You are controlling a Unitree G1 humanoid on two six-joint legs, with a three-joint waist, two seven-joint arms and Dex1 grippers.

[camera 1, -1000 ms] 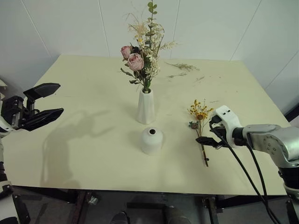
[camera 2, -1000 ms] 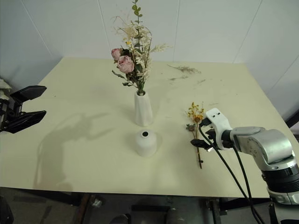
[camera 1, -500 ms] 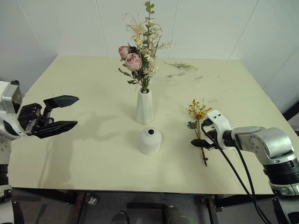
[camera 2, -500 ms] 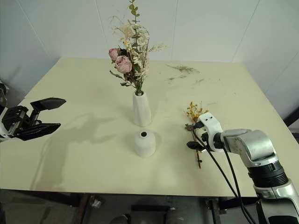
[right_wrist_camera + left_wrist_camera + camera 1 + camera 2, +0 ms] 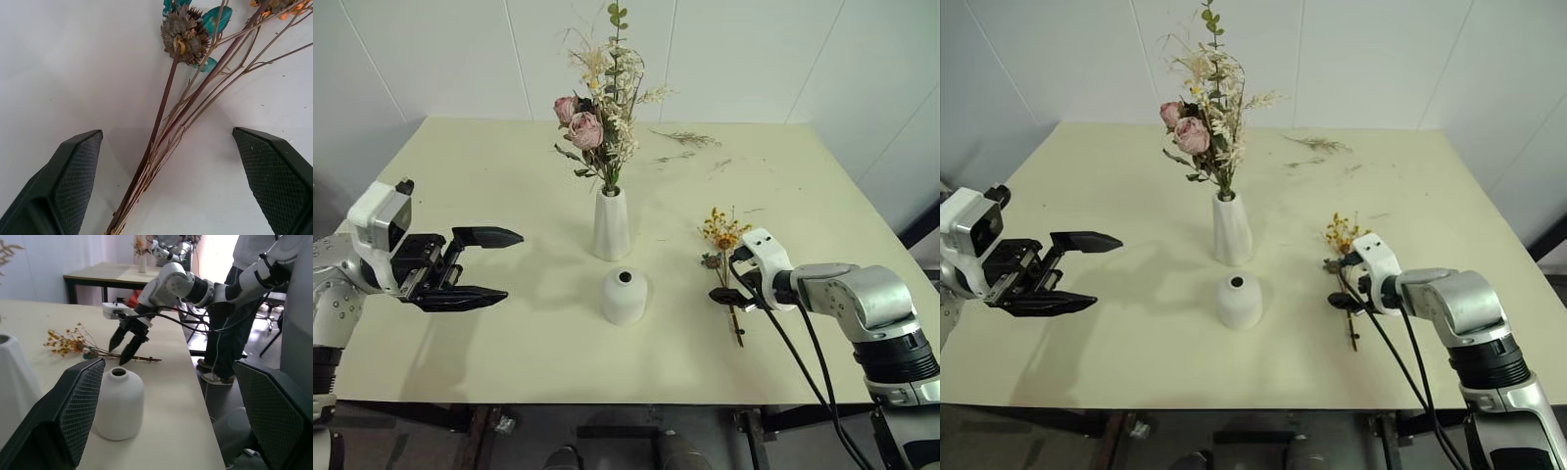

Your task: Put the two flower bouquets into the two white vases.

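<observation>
Currently right gripper spread wide, straddling small bouquet stems, ungripped; left gripper open near short vase.

Centre of the frame on the pale yellow table: larger pink-rose bouquet in the tall tapered white vase, short domed white vase just below it, smaller yellow-orange dried bouquet lying flat at right, loose dried twigs toward upper right.

smaller bouquet flat on worktop | stems between wide-apart jaws | teal bloom toward 12 o'clock
</observation>
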